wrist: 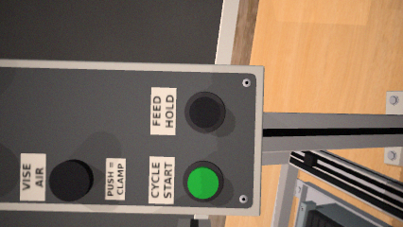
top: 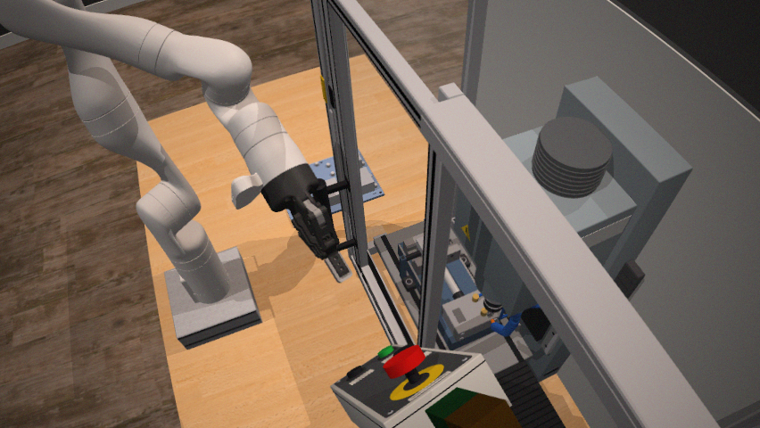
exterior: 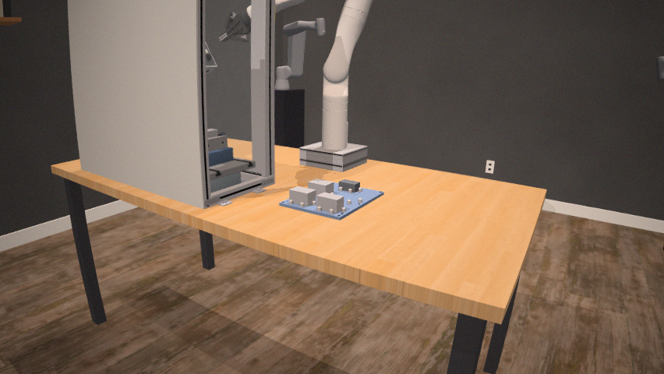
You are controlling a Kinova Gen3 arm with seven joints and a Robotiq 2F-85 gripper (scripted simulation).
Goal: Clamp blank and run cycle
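My gripper (top: 341,272) (exterior: 223,37) is shut and empty, high above the table in front of the guard's door handle (top: 347,244), whose bar it hides. The blue plate (exterior: 371,195) bears three light grey blanks (exterior: 302,195) (exterior: 320,186) (exterior: 330,203) and the dark setting master (exterior: 349,185), all upright. The vise (top: 467,314) is inside the guard; I cannot tell whether its jaws hold a blank. In the wrist view the black VISE AIR knob (wrist: 71,180) and green CYCLE START button (wrist: 202,183) show; the knob's depth is unclear. The lamp (top: 475,409) looks unlit.
A red stop button (top: 404,361) rises from the control box. The FEED HOLD button (wrist: 206,112) is beside CYCLE START. Guard posts (top: 437,255) and the top beam (top: 532,212) stand around the machine. The spindle head with its ribbed grey cylinder (top: 571,153) is inside.
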